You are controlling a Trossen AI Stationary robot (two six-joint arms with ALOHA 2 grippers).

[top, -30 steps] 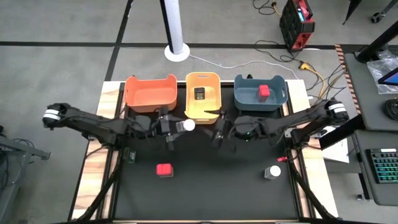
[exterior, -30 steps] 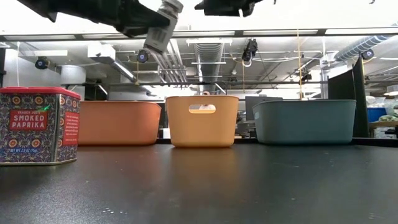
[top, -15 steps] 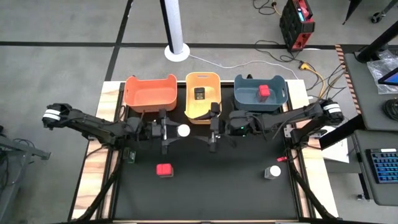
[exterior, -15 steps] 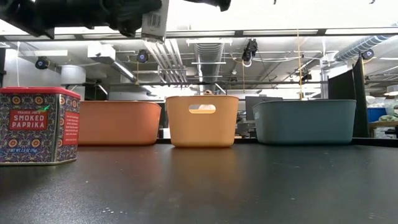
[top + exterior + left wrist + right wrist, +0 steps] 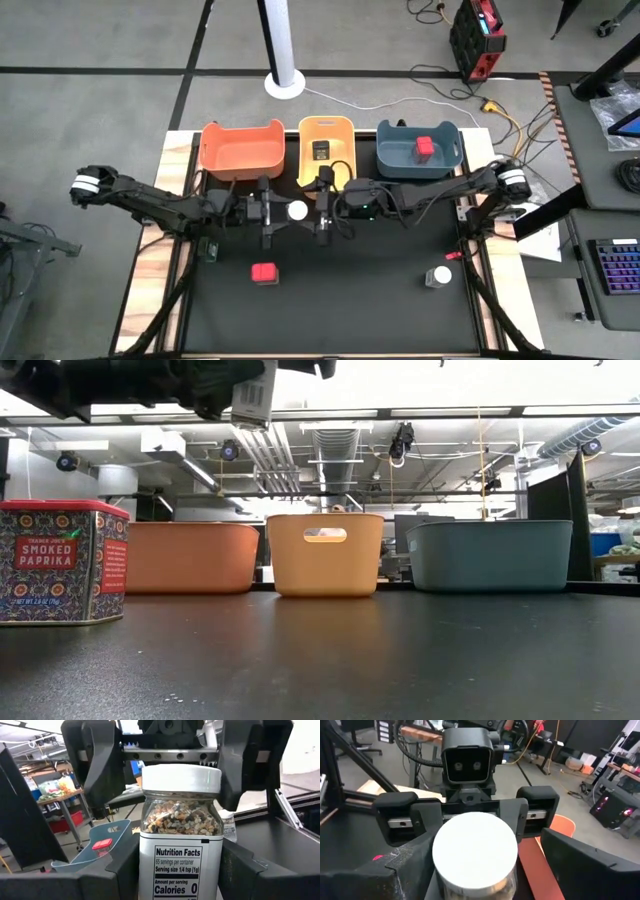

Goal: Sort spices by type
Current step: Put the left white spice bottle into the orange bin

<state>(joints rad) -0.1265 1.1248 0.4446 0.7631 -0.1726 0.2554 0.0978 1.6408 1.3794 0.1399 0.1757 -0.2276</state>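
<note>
Since a second ago my right claw has slid leftward from beside the blue bin to meet the left claw above the worktop. I see the left one clamped on a white-capped jar, cap toward the right claw, whose fingers stand wide on either side of it, apart. A red tin and another jar sit on the worktop.
</note>
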